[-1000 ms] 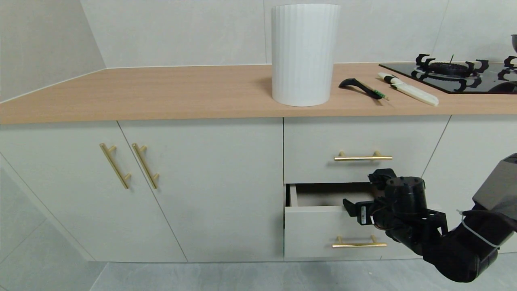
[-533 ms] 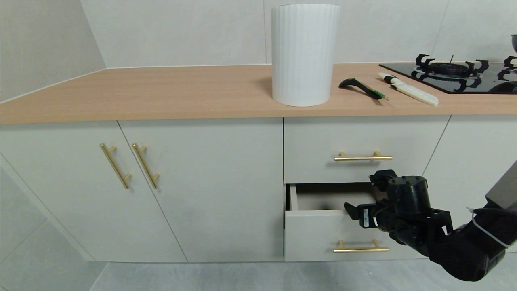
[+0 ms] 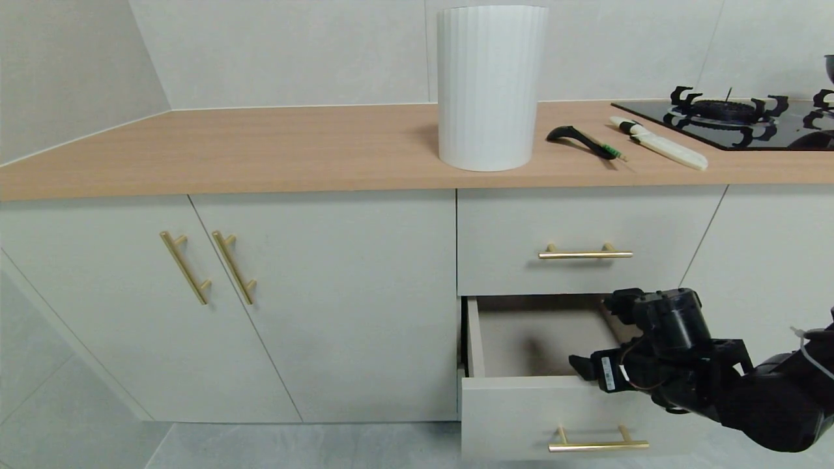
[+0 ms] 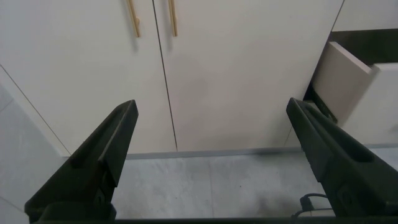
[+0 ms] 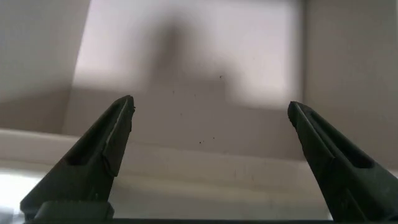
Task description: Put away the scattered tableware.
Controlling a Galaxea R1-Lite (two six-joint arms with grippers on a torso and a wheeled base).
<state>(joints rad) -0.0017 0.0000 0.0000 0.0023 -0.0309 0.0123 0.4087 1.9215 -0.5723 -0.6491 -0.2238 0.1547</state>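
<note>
The lower drawer (image 3: 483, 339) of a pale kitchen cabinet stands open. The right gripper (image 3: 591, 332) sits over the drawer's front edge with its jaws spread wide and holding nothing (the right wrist view looks between them into the drawer (image 5: 199, 81)). The left gripper (image 4: 211, 109), jaws also spread, faces the cabinet doors (image 4: 81, 68). On the wooden countertop (image 3: 260, 146), a black-headed spoon (image 3: 582, 140) and a white knife (image 3: 659, 144) lie between a white ribbed container (image 3: 490, 88) and the gas hob (image 3: 730, 120).
</note>
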